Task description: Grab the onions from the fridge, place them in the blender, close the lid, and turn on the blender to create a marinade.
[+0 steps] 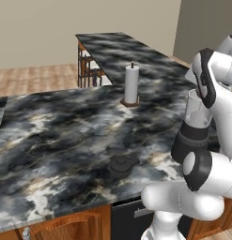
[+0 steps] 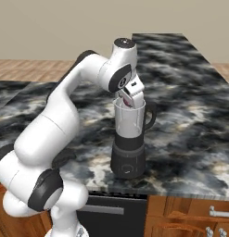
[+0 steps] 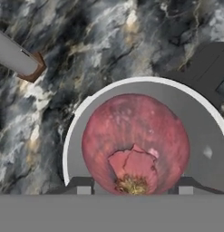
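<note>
My gripper (image 2: 130, 99) hangs at the mouth of the blender (image 2: 129, 139), a clear jar on a dark grey base near the counter's front edge. It is shut on a dark red onion (image 3: 136, 136), which sits between the fingertips (image 3: 84, 186) right over the jar's white rim (image 3: 109, 90). A bit of the red onion (image 2: 126, 102) shows at the jar's top. In the left base view the arm hides part of the blender (image 1: 197, 117). The dark round lid (image 1: 121, 165) lies flat on the counter, left of the blender. The fridge is out of view.
A white paper towel roll (image 1: 131, 84) on a brown stand stands further back on the dark marbled counter (image 1: 56, 136). A second counter run (image 1: 117, 47) stretches away behind it. Wooden cabinet fronts (image 2: 190, 217) lie below the counter edge.
</note>
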Motion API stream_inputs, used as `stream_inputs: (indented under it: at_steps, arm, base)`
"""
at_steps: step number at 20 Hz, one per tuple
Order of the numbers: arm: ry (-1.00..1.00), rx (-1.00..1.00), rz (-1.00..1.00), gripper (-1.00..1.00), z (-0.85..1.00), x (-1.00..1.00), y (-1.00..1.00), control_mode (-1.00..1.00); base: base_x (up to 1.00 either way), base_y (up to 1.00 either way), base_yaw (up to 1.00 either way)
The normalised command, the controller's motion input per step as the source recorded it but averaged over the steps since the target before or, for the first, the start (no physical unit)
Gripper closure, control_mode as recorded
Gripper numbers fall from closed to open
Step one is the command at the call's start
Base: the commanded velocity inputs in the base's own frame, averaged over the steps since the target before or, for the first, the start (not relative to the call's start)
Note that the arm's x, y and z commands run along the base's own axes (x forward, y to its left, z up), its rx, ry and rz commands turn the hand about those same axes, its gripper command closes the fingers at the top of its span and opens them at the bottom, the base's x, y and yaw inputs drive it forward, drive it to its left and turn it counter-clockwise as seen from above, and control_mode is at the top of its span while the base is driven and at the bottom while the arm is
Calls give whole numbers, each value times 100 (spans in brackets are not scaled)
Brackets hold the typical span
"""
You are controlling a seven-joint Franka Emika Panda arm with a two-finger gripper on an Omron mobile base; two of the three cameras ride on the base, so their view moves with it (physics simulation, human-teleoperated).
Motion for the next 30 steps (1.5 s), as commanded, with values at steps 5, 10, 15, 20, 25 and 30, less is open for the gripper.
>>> stream_inputs:
  at_steps: [5, 10, 15, 20, 25, 30]
  arm:
    - [-1, 0, 3, 100, -81, 20, -7, -100]
    - [-9, -2, 0, 100, -79, -15, 0, -100]
    - [0, 0, 0, -100, -38, 0, 0, -100]
    - [-4, 0, 0, -100, -2, -2, 2, -100]
    - [-8, 0, 0, -100, 17, -20, 16, -100]
    - [-16, 0, 0, -100, 40, -41, 16, -100]
  base:
    - [0, 0, 0]
    - [0, 0, 0]
    - [0, 0, 0]
    - [0, 0, 0]
    - [0, 0, 0]
    - [0, 0, 0]
